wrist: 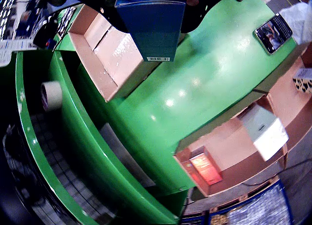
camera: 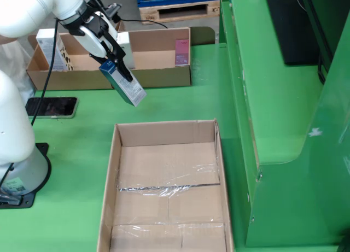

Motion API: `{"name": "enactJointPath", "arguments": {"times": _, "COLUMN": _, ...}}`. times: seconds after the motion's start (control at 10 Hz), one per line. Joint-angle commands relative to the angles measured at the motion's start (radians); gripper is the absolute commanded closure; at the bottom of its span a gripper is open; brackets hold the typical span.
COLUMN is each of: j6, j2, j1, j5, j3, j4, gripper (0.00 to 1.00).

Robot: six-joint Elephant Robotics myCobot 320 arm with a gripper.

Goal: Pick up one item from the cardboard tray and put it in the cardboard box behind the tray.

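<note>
In the fixed view my gripper [camera: 113, 59] is shut on a dark blue carton [camera: 123, 83] with a white end. It holds the carton tilted in the air between the cardboard tray [camera: 109, 80] and the large open cardboard box [camera: 164, 133]. The tray still holds a dotted white box [camera: 52, 51], a plain white box [camera: 126, 43] and a red packet [camera: 181, 51]. In the gripper view the blue carton [wrist: 153, 25] fills the top, with the open box [wrist: 122, 56] just beside and below it. The tray [wrist: 229, 147] lies at lower right with the red packet [wrist: 205, 168] and a white box [wrist: 265, 131].
A phone [camera: 52, 106] lies on the green table left of the box, and also shows in the gripper view [wrist: 273, 32]. The arm's base [camera: 19, 175] stands at the left. A raised green wall [camera: 273, 99] runs along the right. A tape roll [wrist: 51, 94] sits in a side channel.
</note>
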Motion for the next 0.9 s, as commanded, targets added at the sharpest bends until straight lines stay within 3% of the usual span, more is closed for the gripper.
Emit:
{"name": "enactJointPath", "arguments": {"times": 0.0, "j6": 0.000, "j2": 0.064, "j1": 0.110, "j5": -0.032, "j3": -0.035, "j4": -0.032, "gripper": 1.00}}
{"name": "enactJointPath", "arguments": {"times": 0.8, "j6": 0.088, "j2": 0.250, "j1": 0.357, "j5": -0.059, "j3": -0.233, "j4": -0.155, "gripper": 1.00}}
